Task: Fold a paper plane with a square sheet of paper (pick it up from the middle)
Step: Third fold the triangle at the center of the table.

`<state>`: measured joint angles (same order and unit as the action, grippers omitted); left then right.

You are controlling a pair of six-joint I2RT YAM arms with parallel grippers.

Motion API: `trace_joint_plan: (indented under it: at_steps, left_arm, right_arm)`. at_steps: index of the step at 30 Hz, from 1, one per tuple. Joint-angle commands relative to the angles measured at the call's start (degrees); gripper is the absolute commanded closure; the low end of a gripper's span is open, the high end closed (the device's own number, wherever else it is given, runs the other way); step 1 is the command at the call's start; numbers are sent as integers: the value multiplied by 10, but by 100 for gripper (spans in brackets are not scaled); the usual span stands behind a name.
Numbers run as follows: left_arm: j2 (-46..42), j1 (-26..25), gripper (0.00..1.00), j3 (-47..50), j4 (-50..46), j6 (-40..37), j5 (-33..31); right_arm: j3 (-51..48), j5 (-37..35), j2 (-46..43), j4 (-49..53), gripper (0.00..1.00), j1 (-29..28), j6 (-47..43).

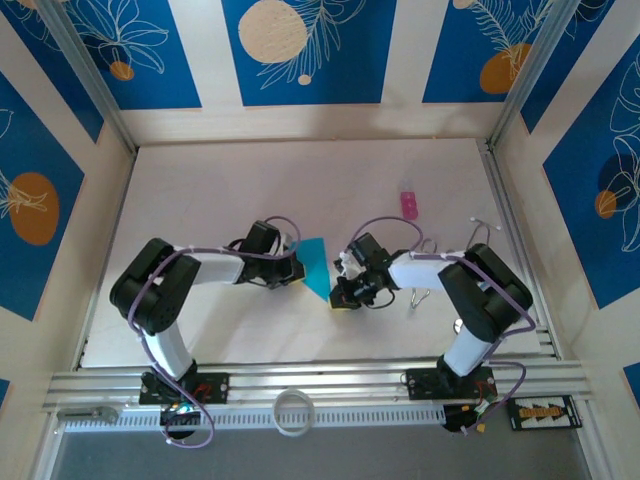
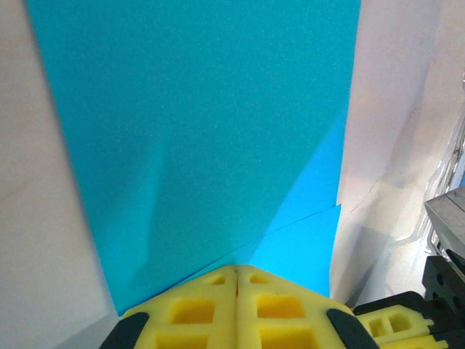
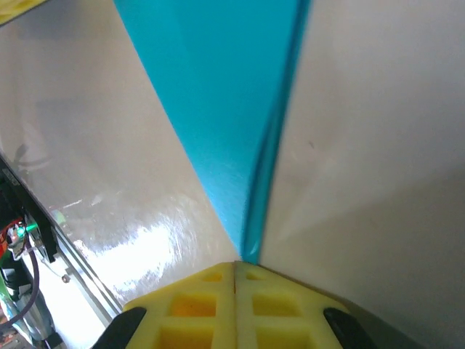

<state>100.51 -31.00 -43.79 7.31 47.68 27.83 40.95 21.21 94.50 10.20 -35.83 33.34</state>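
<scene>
White table (image 1: 250, 190); square sheet of paper (image 1: 316, 262), ends clamped in left fingers (image 2: 192, 311), right fingers (image 3: 192, 313)

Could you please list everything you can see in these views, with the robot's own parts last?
sheet of paper: one, cyan-blue, folded to a point, mid-table between the end effectors
small object: one, pink, on the table, far right of the paper
ring: one, white, at the near edge, centre
wall panels: several, dark blue, leaf-patterned, around the table
table: one, white, under everything
left end effector: one, yellow, shut, at the paper's left edge
right end effector: one, yellow, shut, at the paper's near point
</scene>
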Motion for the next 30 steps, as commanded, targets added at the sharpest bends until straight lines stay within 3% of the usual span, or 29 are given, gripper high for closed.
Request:
trace_joint_plan:
  at_steps: [1, 7, 16, 23, 30]
  left_arm:
    - [-18, 6, 100, 30, -16, 19, -11]
    - [-55, -4, 100, 73, 31, 69, -25]
    - [-65, -7, 100, 73, 28, 71, -36]
    - [-67, -3, 99, 74, 16, 54, -51]
    - [-69, 37, 98, 78, 11, 31, -42]
  right_arm:
    - [-1, 3, -33, 2, 93, 11, 13]
    - [46, -3, -24, -14, 89, 11, 35]
    - [105, 31, 68, -52, 85, -24, 52]
    - [78, 2, 99, -34, 97, -27, 51]
    - [56, -26, 92, -3, 99, -26, 34]
